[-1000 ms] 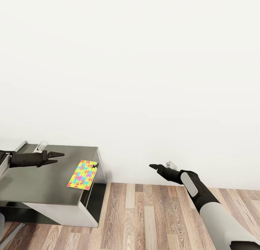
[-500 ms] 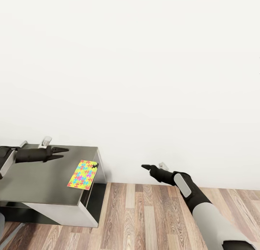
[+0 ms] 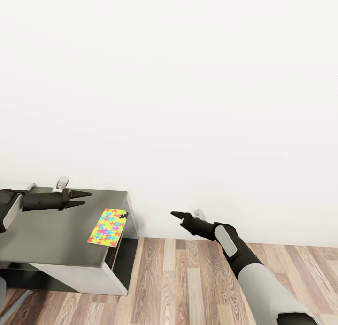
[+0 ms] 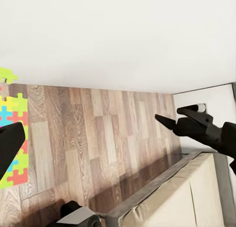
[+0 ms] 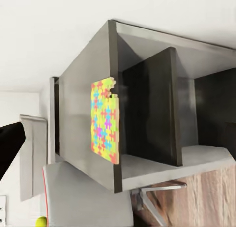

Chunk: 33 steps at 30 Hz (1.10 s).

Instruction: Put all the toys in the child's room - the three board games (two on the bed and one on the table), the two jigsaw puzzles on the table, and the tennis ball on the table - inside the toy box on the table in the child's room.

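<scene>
Near right-wrist frame corner, tennis ball (image 5: 41, 220).

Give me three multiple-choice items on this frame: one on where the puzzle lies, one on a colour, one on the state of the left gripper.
1. Where does the jigsaw puzzle lie?
A. On the dark grey cabinet top, near its edge
B. On the floor
C. In the right gripper

2. What is the floor?
A. Grey carpet
B. Wood planks
C. White tile

3. How is the left gripper?
A. Shut on the puzzle
B. Open, holding nothing
C. Pressed flat on the floor

Answers: 1 A, the puzzle rests flat by the cabinet's edge; 2 B, brown planks show; 3 B, its fingers stand apart above the cabinet top.
</scene>
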{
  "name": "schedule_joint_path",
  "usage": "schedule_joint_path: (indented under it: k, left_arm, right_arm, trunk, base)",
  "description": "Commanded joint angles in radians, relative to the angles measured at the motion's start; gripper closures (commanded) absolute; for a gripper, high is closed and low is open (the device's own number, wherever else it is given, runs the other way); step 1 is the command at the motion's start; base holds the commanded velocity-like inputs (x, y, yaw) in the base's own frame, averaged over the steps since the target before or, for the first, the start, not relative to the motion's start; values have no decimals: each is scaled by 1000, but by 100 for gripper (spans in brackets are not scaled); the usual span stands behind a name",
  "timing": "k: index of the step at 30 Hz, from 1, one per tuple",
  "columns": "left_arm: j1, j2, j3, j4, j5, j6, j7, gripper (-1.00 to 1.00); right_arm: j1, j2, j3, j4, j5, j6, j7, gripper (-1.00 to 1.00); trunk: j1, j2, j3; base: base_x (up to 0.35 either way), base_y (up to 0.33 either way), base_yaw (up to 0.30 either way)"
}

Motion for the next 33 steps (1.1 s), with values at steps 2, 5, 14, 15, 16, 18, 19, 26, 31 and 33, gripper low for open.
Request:
schedule_joint_path:
  k: [2,5,14,15,16,18,19,26,31,33]
  left_arm:
    - [-1,1,-4,0,4,7,-2,-100]
    - [-1,1,-4,0,4,7,-2,-100]
    - [-1,1,-5,0,5,7,-2,-100]
    - [-1,1,-5,0,5,7,-2,-100]
    - [-1,1,-5,0,4,7,-2,-100]
    - [-1,1,-5,0,4,7,-2,-100]
    - [-1,1,-5,0,4,7,-2,-100]
    - [-1,1,-5,0,5,7,-2,-100]
    - [-1,1,-5,0,5,7,-2,-100]
    - [-1,1,-5,0,6,7,-2,-100]
  right_arm:
    - [-1,11,-1,0,-2,4,12,-100]
    - [-1,13,-2,0,-2,4,17,-100]
    - [-1,12,-4,0,-2,3,18,-100]
    - [-1,11,-4,0,-2,3,18,-100]
    - [-1,11,-4,0,-2,3,19,-100]
    - [-1,11,-4,0,-2,3,19,-100]
    - [-1,11,-4,0,-2,3,19,-100]
    - [-1,12,-4,0,-2,3,19,-100]
    - [-1,12,-4,0,-2,3,19,-100]
    - [-1,12,-4,0,-2,3,19,-100]
  trunk:
    - [1,-2,-2]
    - [1,-2,-2]
    - [1,-2,-2]
    - [1,-2,-2]
    - [1,-2,-2]
    - [1,-2,-2]
    - [1,-2,-2]
    - [1,-2,-2]
    - [1,-2,-2]
    - [1,-2,-1]
  base:
    - [0,73,0]
    - [0,98,0]
    - [0,22,0]
    - [0,4,0]
    - [0,2,0]
    - [0,2,0]
    - [0,0,0]
    - [0,0,0]
    - [0,0,0]
    - [0,0,0]
